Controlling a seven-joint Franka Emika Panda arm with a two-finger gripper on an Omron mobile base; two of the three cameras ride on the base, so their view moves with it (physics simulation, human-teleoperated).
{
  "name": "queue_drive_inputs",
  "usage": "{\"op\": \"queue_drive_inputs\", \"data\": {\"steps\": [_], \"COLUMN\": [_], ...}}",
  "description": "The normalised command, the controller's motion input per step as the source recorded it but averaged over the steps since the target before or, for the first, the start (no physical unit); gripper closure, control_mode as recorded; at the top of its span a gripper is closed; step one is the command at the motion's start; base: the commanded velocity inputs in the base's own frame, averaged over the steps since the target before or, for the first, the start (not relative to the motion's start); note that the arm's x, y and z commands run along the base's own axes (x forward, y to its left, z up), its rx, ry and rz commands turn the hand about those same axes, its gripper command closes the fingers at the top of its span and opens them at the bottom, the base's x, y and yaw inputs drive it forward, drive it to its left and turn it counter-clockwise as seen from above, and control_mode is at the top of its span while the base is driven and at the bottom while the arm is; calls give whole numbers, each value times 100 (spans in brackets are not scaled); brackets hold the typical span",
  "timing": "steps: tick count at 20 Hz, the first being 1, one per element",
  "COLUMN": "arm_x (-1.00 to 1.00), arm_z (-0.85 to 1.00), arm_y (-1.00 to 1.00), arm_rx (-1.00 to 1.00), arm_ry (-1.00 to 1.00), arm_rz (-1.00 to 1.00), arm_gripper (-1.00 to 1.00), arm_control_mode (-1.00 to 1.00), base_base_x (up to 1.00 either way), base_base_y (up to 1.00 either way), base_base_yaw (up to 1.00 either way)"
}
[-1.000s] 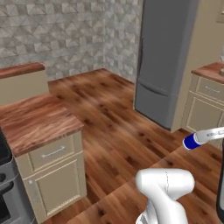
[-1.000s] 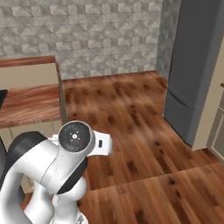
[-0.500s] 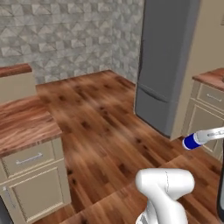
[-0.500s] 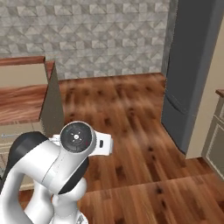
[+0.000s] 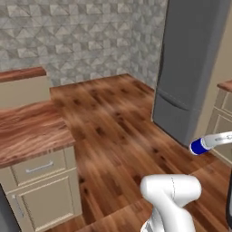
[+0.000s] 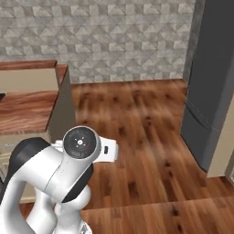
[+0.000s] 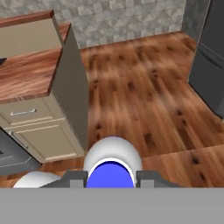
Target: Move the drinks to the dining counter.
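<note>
End effector: mine point(image 7: 111, 178) is clenched on the small blue-and-white bottle point(image 7: 111, 162); in the hand view my two dark fingertips point(image 7: 75, 178) sit at either side of its round blue-and-white body, touching it.
Bottle: carried in the air, lying roughly level; in the left base view it point(image 5: 209, 143) pokes in from the right edge, blue end toward the room, in front of the lower part of the fridge.
Below the bottle: wooden floor point(image 5: 115, 122), not any surface.
Arm: my white body rises at the bottom of the left base view point(image 5: 170, 201) and at the lower left of the right base view point(image 6: 64, 176).
Fridge: tall and grey point(image 5: 192, 68), standing on the right side of the room, beside beige cabinets.
Wood-topped surface: reddish-brown point(image 5: 28, 129), on a beige cabinet with a drawer point(image 5: 38, 167), off to my left and well apart from the bottle.
Raised ledge: a narrow wood-capped one point(image 6: 27, 65) stands behind that surface.
Wall: grey patterned tile point(image 6: 105, 36) at the back.
</note>
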Motion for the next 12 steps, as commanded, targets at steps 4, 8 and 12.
{"op": "queue_drive_inputs", "data": {"steps": [4, 8, 12], "arm_x": [0, 0, 0], "arm_z": [0, 0, 0], "arm_y": [0, 0, 0], "arm_rx": [0, 0, 0], "arm_ry": [0, 0, 0], "arm_rz": [0, 0, 0], "arm_gripper": [100, 100, 100], "arm_control_mode": [100, 100, 100], "base_base_x": [69, 76, 71], "base_base_y": [-21, -36, -51], "base_base_yaw": [18, 15, 13]}}
